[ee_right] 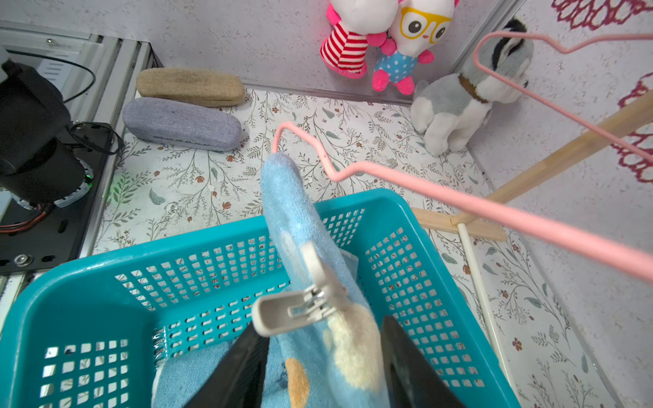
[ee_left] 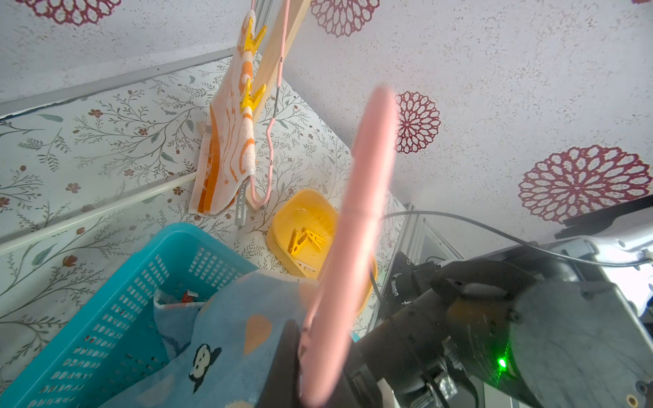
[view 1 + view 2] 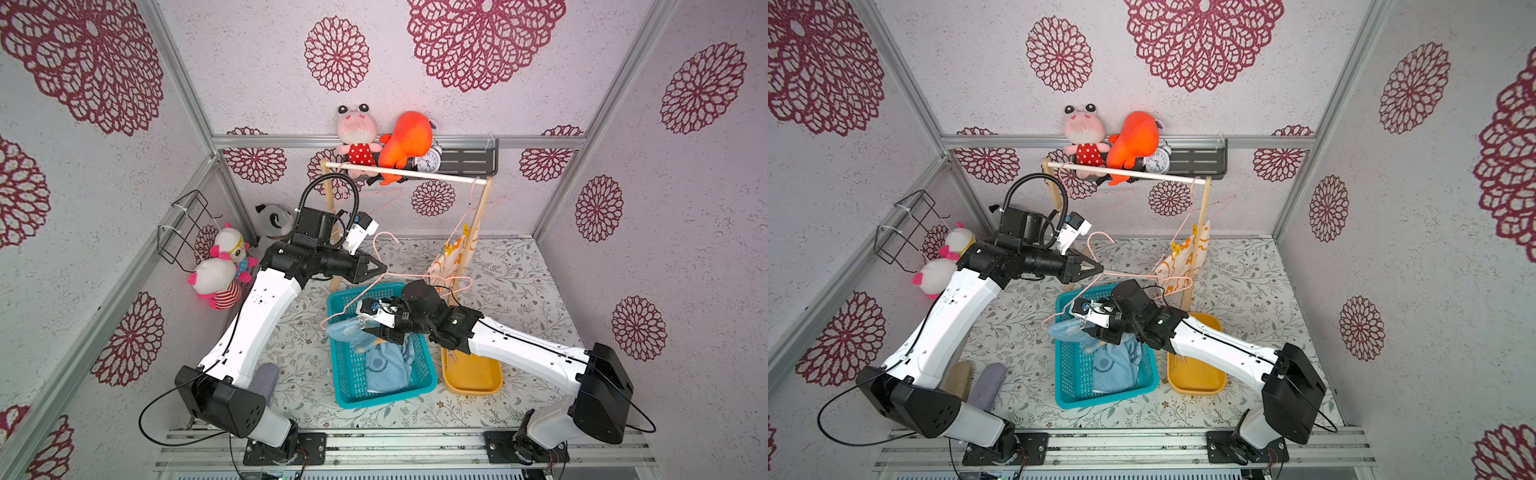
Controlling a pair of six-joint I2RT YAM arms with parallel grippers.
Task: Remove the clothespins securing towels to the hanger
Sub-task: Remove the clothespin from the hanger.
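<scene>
In a top view the left pincer (image 3: 384,269) is clamped shut on the hanger (image 3: 355,300) above the basket (image 3: 345,399) near the drying rack. In the left wrist view two yellow clothespins (image 2: 252,39) (not yet removed) pin the orange-print towel (image 2: 226,152). In the right wrist view the right pincer (image 1: 321,371), half open and empty, straddles the blue towel (image 1: 293,212) just behind the beige clothespin (image 1: 300,303). Closing here could catch cloth, not the pin's handles, and tug the hanger askew.

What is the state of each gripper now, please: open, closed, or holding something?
Left gripper: closed on the pink hanger.
Right gripper: open, jaws on either side of the blue towel, near the beige clothespin, holding nothing.
</scene>
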